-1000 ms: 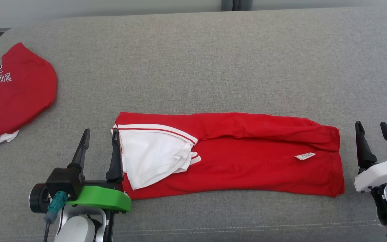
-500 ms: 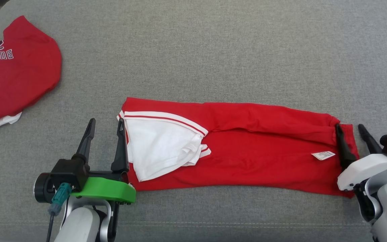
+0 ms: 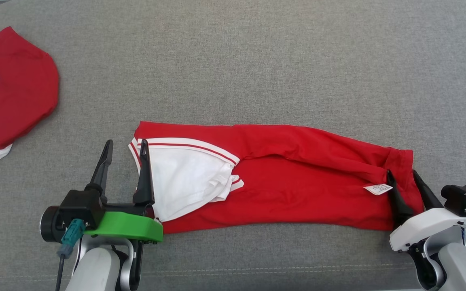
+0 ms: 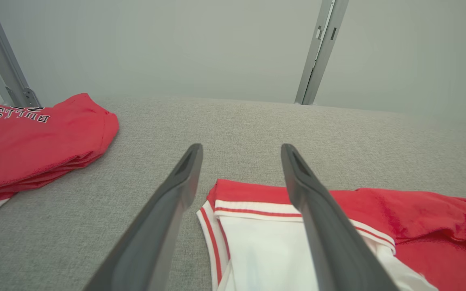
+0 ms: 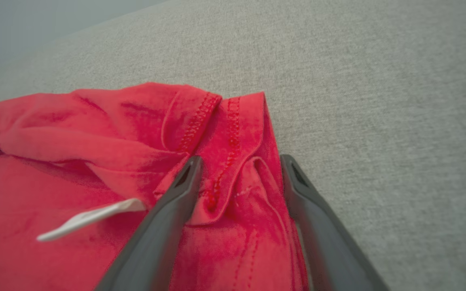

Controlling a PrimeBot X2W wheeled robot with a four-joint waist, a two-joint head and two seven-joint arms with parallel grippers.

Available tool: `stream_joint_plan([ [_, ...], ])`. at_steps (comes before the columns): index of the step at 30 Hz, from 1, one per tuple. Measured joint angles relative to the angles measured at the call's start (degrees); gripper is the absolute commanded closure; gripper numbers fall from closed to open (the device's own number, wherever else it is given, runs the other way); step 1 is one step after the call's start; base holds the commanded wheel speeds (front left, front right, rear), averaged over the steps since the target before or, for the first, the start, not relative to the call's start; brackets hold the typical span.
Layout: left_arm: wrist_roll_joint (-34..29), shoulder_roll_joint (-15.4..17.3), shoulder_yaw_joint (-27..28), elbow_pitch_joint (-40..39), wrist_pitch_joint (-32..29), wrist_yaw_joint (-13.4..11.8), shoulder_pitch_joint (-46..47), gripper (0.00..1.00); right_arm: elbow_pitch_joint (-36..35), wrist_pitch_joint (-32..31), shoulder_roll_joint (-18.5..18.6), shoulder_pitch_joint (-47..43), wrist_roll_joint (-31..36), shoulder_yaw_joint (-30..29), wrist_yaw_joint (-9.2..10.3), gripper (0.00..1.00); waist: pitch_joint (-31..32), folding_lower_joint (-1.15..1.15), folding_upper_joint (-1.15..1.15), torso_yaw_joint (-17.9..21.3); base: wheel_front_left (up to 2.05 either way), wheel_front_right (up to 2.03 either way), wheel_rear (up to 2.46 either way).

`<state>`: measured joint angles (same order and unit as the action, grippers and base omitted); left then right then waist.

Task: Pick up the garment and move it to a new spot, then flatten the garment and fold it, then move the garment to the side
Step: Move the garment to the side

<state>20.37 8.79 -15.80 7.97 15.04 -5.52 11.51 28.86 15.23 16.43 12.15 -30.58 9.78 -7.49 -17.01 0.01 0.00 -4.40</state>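
Long red jersey garment (image 3: 297, 182), coarse grey upholstery (image 3: 257, 60)

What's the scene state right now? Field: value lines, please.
surface: grey fabric surface
target: long folded red garment with white lining, laid lengthwise
left: left end effector open, one finger over the white-trimmed end, the other over the surface
right: right end effector open, red hem bunched between its fingers
label: small white tag near the hem
other: folded red jersey with lettering, far left, apart
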Motion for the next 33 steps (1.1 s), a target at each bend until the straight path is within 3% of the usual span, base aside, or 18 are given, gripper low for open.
stream_joint_plan([
  [2, -0.3, -0.4, 0.0, 0.2, 0.0, 0.3, 0.0, 0.0, 0.1, 0.0, -0.5, 0.0, -0.1, 0.0, 0.0, 1.0, 0.2, 0.0, 0.0, 0.0, 0.0, 0.0, 0.0],
  [10, -1.1, -0.8, 1.2, 0.3, 0.0, 1.0, -0.1, 0.0, -1.9, -0.1, -1.3, 0.0, -0.6, -6.1, -0.07, 1.0, 0.8, 0.0, 0.0, 0.1, 0.0, 0.0, 0.0],
  [23, -2.5, -2.0, 2.5, -0.1, 0.0, 1.7, -0.2, 0.0, 0.3, -0.2, 6.1, 0.9, 1.0, -20.4, -0.05, 1.0, 0.7, -0.01, 0.0, 0.6, 0.0, 0.0, 0.0],
  [27, -2.9, -2.2, 3.2, 0.1, 0.0, 1.8, -0.3, 0.0, 0.1, -0.2, 5.9, 1.1, 1.2, -19.7, -0.04, 1.0, 1.1, -0.01, 0.0, 0.9, 0.0, 0.0, 0.0],
  [33, -3.3, -2.4, 4.2, 0.5, 0.0, 2.0, -0.8, 0.0, -7.9, -0.2, 2.7, 1.4, 0.3, -13.6, -0.02, 1.0, 2.1, -0.01, 0.0, 1.6, 0.0, 0.0, 0.0],
])
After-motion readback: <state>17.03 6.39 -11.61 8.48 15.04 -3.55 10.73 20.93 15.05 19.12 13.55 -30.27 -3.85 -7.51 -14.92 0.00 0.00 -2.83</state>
